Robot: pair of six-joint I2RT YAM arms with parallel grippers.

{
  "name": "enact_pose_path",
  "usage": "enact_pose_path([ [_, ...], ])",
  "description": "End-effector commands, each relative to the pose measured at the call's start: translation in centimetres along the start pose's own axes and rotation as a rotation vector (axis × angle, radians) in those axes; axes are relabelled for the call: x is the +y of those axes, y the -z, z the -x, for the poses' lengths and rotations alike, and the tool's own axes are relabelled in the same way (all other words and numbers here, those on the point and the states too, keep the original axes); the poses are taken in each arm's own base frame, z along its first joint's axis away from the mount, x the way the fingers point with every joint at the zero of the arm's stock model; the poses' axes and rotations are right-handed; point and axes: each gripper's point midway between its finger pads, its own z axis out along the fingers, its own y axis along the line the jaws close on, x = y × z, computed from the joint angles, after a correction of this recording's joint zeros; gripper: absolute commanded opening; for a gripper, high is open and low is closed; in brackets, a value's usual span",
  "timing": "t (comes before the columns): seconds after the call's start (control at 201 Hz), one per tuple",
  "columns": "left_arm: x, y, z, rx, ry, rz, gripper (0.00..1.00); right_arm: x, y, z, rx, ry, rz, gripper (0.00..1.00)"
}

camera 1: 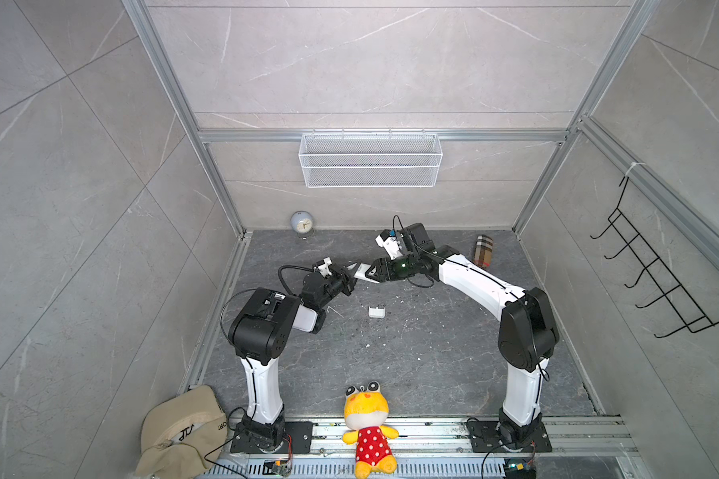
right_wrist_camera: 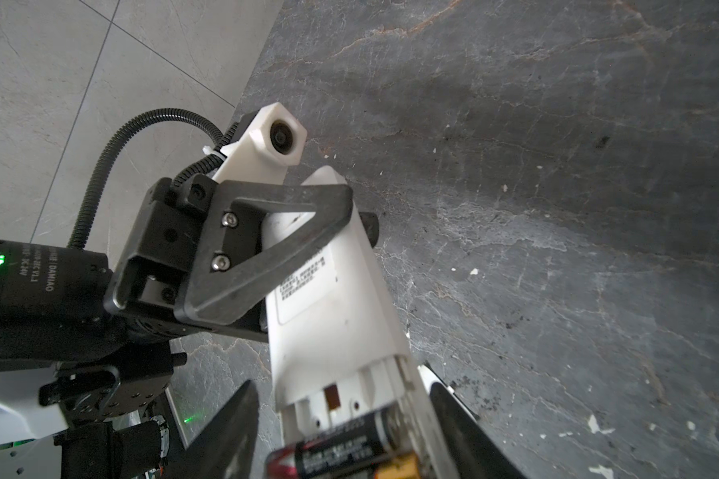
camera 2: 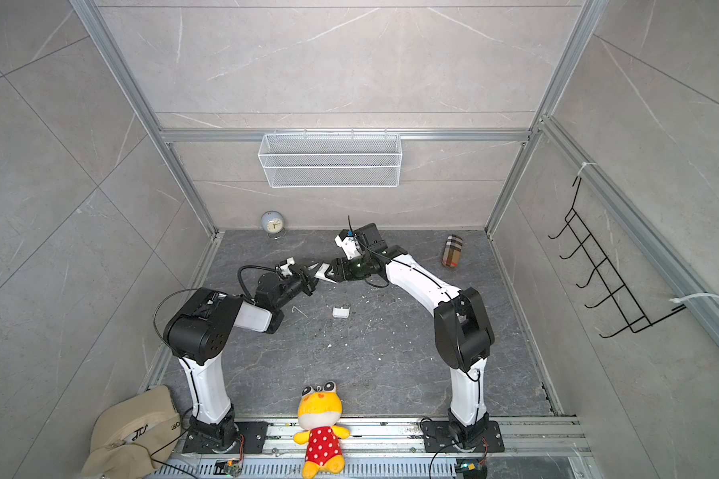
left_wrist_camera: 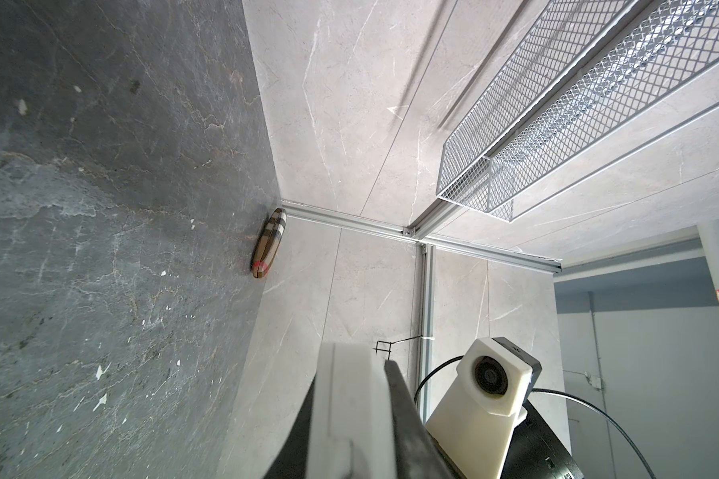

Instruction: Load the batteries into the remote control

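Here the left gripper is clamped on one end of the white remote, holding it above the floor. The right gripper straddles the remote's open battery end, jaws apart. A battery lies between them; whether it is gripped is unclear.

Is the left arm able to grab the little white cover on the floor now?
Probably not: the left gripper is shut on the remote control, though the cover lies unblocked nearby.
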Motion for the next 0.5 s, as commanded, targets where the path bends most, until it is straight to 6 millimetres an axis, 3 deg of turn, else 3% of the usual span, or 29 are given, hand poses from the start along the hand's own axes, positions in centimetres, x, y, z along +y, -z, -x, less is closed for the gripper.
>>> enact_pose_path([
  [0.0,-4.06,-0.31,-0.8,0.03,-0.048,-0.114,0.04,0.36,0.27,-0.01,-0.001,0.01,0.012,0.65],
  [0.274,-3.93,-0.27,-0.71,0.026,-0.042,-0.112,0.04,0.41,0.33,0.11,-0.006,0.011,0.013,0.62],
  [0.493,-3.74,-0.19,-0.51,0.017,-0.035,-0.109,0.04,0.4,0.32,-0.02,-0.003,0.012,0.012,0.69],
])
